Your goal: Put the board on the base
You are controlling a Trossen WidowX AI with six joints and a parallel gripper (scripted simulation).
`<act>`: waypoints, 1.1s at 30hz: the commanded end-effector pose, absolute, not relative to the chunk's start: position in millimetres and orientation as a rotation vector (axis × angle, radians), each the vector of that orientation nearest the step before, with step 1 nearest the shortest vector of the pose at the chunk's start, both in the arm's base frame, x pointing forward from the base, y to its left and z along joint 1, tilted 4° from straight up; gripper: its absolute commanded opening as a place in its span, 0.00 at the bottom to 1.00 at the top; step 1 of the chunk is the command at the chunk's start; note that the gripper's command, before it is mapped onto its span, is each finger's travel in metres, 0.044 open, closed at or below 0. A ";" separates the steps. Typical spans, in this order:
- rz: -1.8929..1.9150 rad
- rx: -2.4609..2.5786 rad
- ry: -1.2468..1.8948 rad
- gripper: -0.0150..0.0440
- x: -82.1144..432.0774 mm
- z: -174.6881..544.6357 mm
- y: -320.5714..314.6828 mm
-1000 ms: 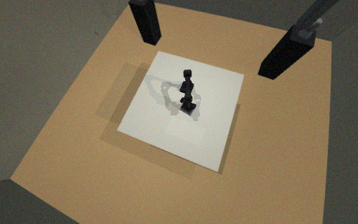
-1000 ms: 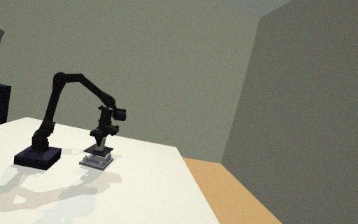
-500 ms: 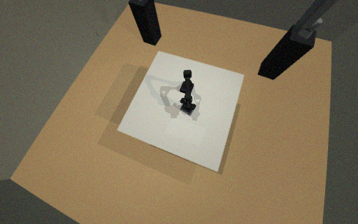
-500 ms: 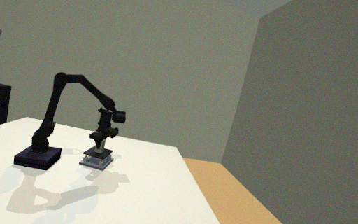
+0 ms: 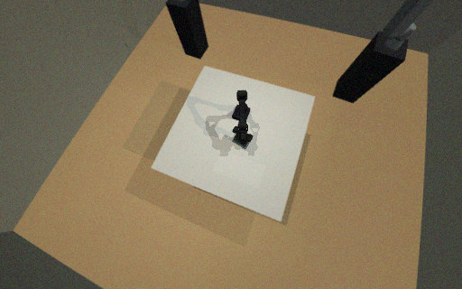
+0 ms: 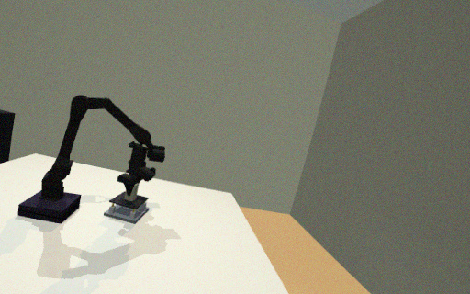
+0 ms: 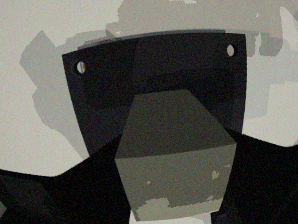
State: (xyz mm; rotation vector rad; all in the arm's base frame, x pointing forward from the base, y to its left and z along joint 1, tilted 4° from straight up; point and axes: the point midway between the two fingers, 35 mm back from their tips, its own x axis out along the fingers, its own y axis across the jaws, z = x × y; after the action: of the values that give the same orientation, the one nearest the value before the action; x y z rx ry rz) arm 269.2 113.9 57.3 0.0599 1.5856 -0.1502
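Markings: no legible text, label, brand, number or sign on any surface within sight from here.
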 end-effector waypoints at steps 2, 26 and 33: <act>-0.149 0.060 1.585 0.25 269.3 54.5 113.8; -0.149 0.059 1.586 0.43 269.0 48.1 113.4; -0.149 0.059 1.586 0.74 269.0 48.1 113.4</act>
State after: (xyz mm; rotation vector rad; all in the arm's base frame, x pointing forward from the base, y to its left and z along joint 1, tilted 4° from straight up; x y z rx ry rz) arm 269.0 113.4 47.9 0.0592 1.5857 -0.1490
